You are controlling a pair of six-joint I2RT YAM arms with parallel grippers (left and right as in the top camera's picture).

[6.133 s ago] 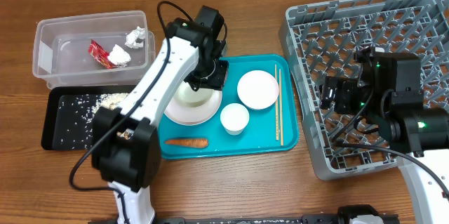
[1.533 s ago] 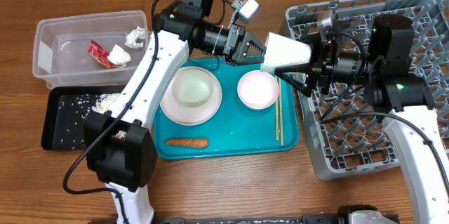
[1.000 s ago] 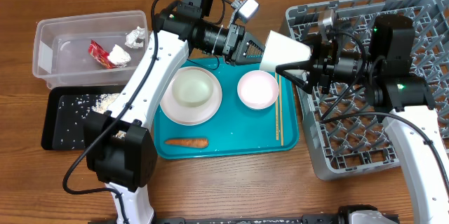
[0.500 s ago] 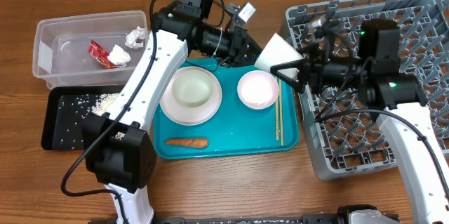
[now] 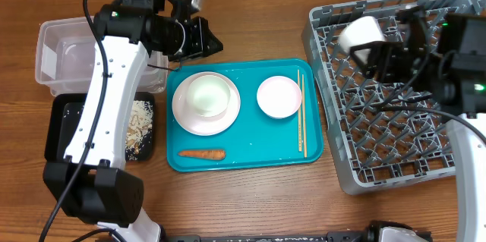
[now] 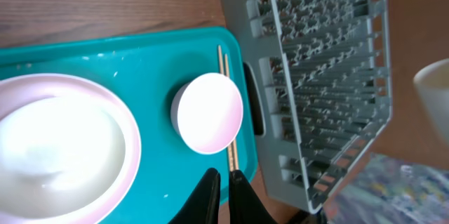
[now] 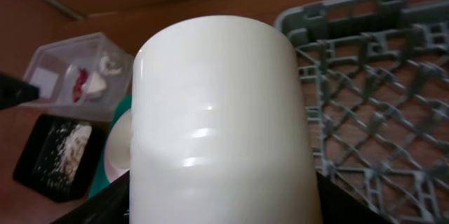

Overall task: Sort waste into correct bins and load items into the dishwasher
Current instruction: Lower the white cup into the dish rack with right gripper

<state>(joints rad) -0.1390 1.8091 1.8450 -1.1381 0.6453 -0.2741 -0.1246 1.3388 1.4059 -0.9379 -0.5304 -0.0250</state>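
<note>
Lowest in the overhead frame, the carrot [image 5: 202, 153] lies on the teal tray [image 5: 250, 162] near its bottom edge. We judge it waste not yet sorted, bound for the black tray [image 5: 55, 128] at lower left, where the rice scraps [image 5: 138, 124] are heaped so that food sits apart from paper.

Above the carrot, in mid-frame, the larger bowl [image 5: 206, 94] rests inside the plate [image 5: 182, 109]. To their right the smaller bowl [image 5: 279, 96] sits just beside the chopsticks [image 5: 301, 113], which lie along the tray's right side. We take these as dishes waiting for the dishwasher [image 5: 395, 143], the grey rack filling the right of the frame, whose grid and pegs are there to prop things.

Higher, at upper left, the clear tub [image 5: 53, 45] holds the dry rubbish. The right wrist view shows the red wrapper [image 7: 83, 80] and a white tissue [image 7: 106, 64] inside it. The left pincer [image 5: 206, 43] hangs over the table between tub and teal tray, clenched on nothing and clear of the dishes.

At top right, the right pincer [image 5: 377, 51] grasps the white cup [image 5: 358, 33] by its sides and holds it tilted over the rack's upper left corner. We cannot tell whether it touches the grid, and we judge it is seeking a cell to set the cup in.
</note>
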